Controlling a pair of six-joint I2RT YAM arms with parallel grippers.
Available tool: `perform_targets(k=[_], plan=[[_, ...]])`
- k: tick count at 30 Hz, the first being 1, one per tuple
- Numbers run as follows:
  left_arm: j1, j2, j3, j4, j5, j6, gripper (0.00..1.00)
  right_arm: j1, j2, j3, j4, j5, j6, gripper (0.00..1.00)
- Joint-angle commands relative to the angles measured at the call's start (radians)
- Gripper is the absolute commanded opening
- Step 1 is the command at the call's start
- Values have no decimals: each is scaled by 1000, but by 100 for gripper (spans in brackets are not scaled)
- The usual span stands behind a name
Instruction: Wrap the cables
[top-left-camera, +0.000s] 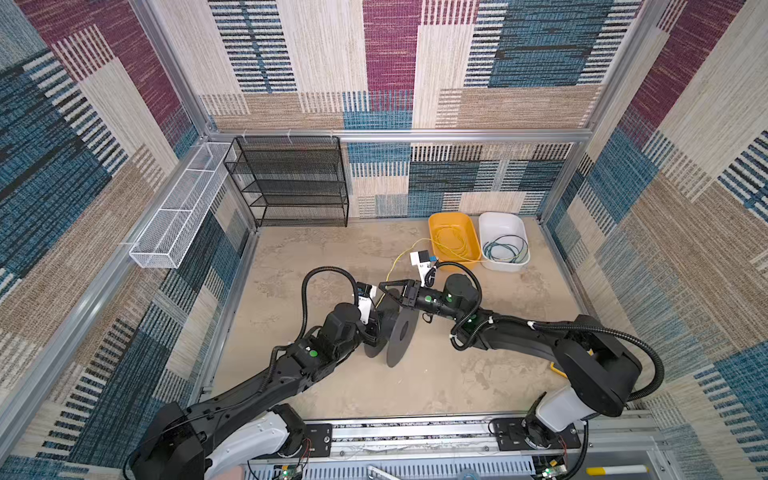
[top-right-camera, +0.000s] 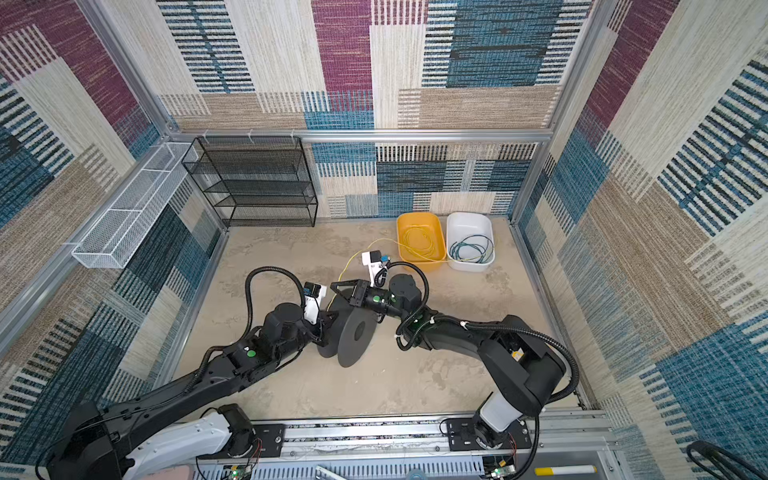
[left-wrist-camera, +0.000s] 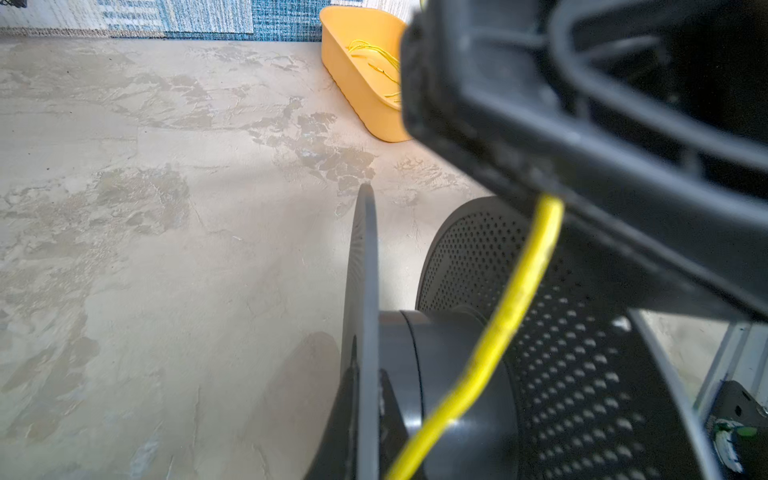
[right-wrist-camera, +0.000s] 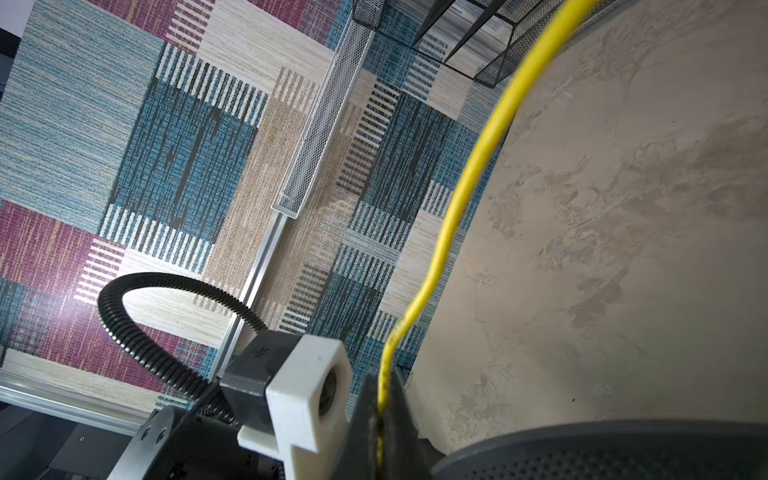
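A black spool (top-left-camera: 401, 336) (top-right-camera: 357, 332) stands on edge mid-table. My left gripper (top-left-camera: 374, 328) (left-wrist-camera: 368, 386) is shut on one thin flange of it, a finger on each side. The yellow cable (top-left-camera: 399, 259) (left-wrist-camera: 519, 291) runs from the yellow bin (top-left-camera: 432, 237) across the table, through my right gripper (top-left-camera: 382, 286) (right-wrist-camera: 380, 411) and down over the spool's hub (left-wrist-camera: 440, 353). The right gripper hovers just above the spool, shut on this cable. The teal-green cable (top-left-camera: 505, 249) (top-right-camera: 471, 249) lies coiled in the white bin (top-left-camera: 498, 224).
Both bins stand side by side at the back right. A black mesh rack (top-left-camera: 291, 178) stands against the back wall. A white mesh basket (top-left-camera: 174, 220) hangs on the left wall. Black ribbed arm hoses (top-left-camera: 307, 299) loop above both wrists.
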Motion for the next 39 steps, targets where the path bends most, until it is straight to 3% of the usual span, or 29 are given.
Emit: perform_targets(k=[1,7,16,24,34,39], plan=[[2,-18,14,35,-4,-57,0,-3,-9,-6,-74,21,-18,0],[2,-50,31,4,5,-48,0,-2,-27,-7,-107,41,-36,2],[4,-99,106,-99,20,-7,0,-2,-136,2,-226,132,-134,34],[8,-108,212,-218,40,71,0,-3,-324,6,-412,254,-267,47],[15,-112,335,-361,52,144,0,-4,-599,25,-737,489,-494,51],[17,-100,387,-402,60,171,0,-13,-661,105,-898,770,-725,50]])
